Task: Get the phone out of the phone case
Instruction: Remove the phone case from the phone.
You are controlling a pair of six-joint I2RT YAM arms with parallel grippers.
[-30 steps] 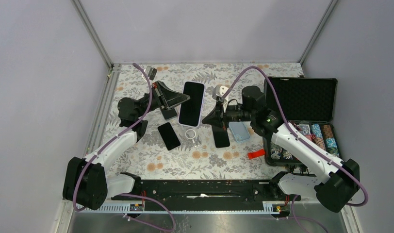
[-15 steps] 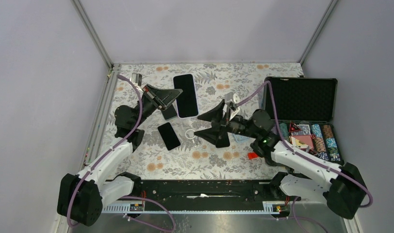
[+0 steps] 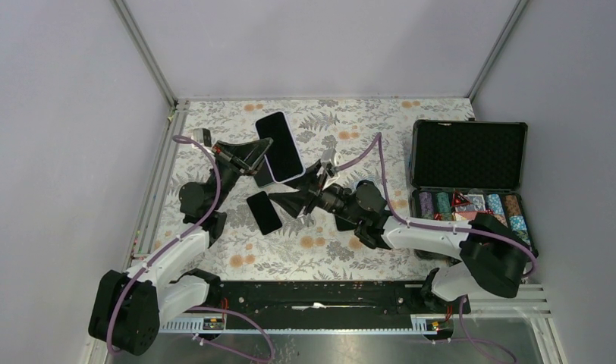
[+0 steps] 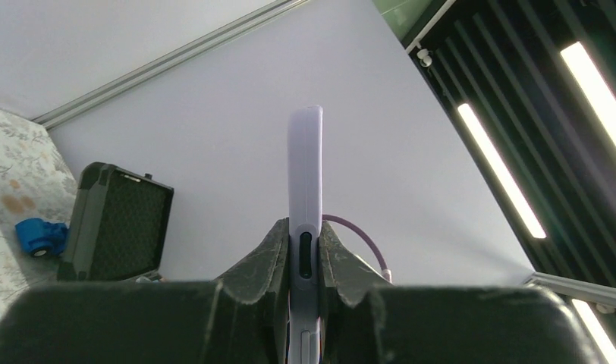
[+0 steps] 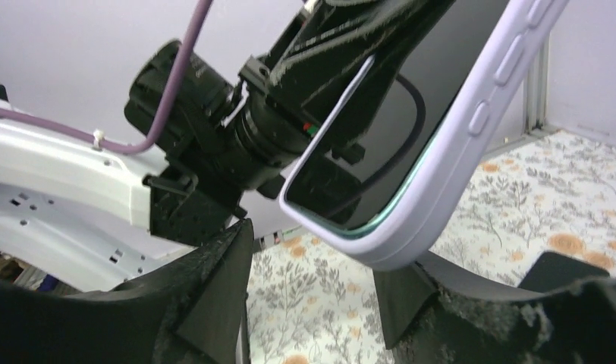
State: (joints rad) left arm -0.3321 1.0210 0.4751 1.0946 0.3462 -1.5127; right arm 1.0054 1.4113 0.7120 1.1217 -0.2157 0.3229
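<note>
The left gripper (image 4: pixel 305 254) is clamping the cased phone (image 3: pixel 279 146) aloft at upper centre, presenting its corner to the right gripper (image 5: pixel 312 262), whose jaws are gaping wide.

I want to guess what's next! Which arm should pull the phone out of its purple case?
Probably the right. The left gripper is shut on the cased phone, holding it up, so it is busy. The right gripper is open and empty, with the phone's corner right by its fingers.
</note>
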